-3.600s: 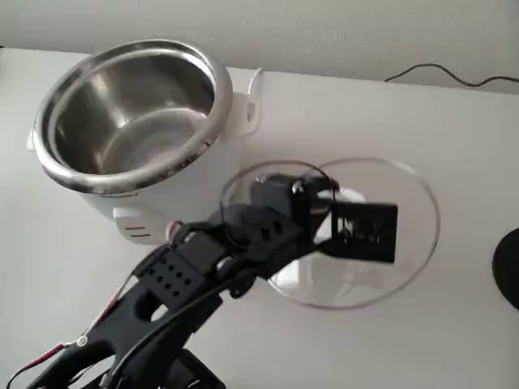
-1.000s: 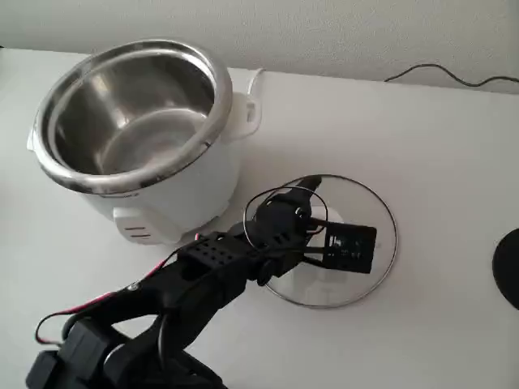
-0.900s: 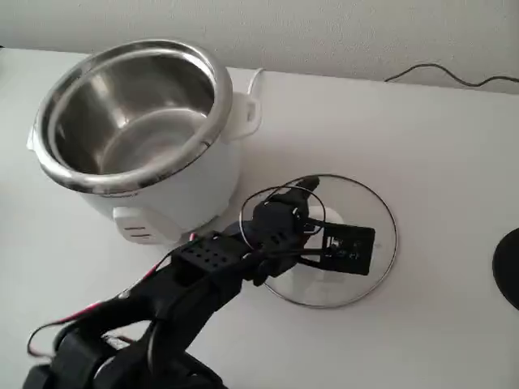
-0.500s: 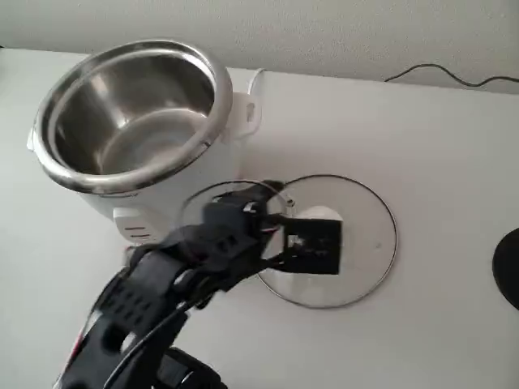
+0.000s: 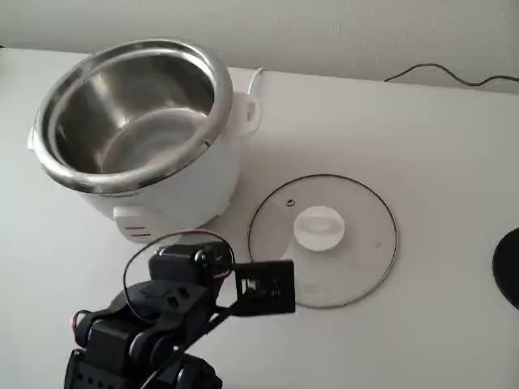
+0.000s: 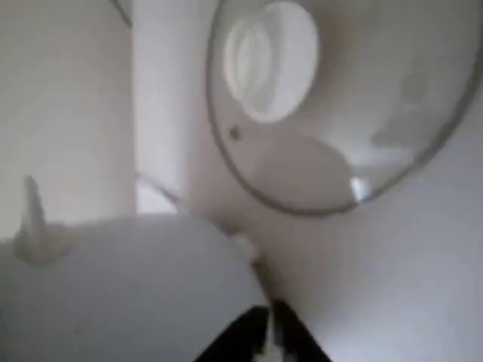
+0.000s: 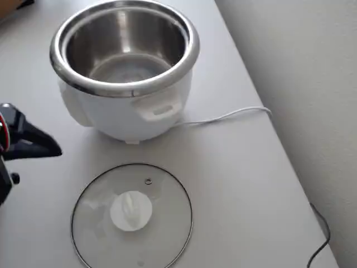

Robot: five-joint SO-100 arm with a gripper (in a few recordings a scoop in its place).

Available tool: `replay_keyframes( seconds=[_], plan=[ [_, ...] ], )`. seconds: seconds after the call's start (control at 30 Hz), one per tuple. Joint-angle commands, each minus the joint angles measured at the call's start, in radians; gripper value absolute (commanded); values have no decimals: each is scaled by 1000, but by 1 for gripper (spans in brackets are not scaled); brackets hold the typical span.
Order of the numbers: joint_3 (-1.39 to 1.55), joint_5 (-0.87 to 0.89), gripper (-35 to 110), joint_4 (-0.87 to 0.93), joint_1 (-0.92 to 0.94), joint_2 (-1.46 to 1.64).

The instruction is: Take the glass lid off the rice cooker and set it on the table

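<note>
And the arm has pulled right back! Half a second ago the gripper was parked over the lid's knob; now in the fixed view the gripper [image 5: 263, 288] sits at the left edge, clear of the knob, its black tip above and left of the lid in the picture. A second ago the arm covered the middle of the glass; that whole middle is bare now.

The glass lid [image 5: 349, 259] lies flat on the table [image 5: 422, 146], knob up, just beside the rice cooker [image 5: 170, 190] and to its right in the overhead view, not touching it. It has not shifted since the arm let go. The white knob [image 5: 319, 228] sits at the centre, with the small steam hole [image 5: 290, 203] up and left of it. In the fixed view the lid [image 7: 167, 223] rests just below the cooker [image 7: 134, 114], whose steel pot [image 7: 125, 50] stands open, and the white cord [image 7: 223, 117] trails off to the right.

Now the jaws: in the wrist view the two dark fingertips meet at the bottom edge, gripper [image 6: 272, 339], pressed almost together with only a sliver between them, and nothing is held there. The lid [image 6: 377, 90] fills the upper part of that blurred picture, well apart from the tips. In the overhead view the gripper [image 7: 53, 149] pokes in from the bottom as one dark point, touching nothing.
</note>
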Motion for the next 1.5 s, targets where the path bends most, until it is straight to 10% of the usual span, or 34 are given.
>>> replay_keyframes(
  seconds=[0.0, 1.47],
  plan=[
    [61, 20, 1, 29, 23, 21],
    [245, 29, 1, 34, 146, 20]
  ],
)
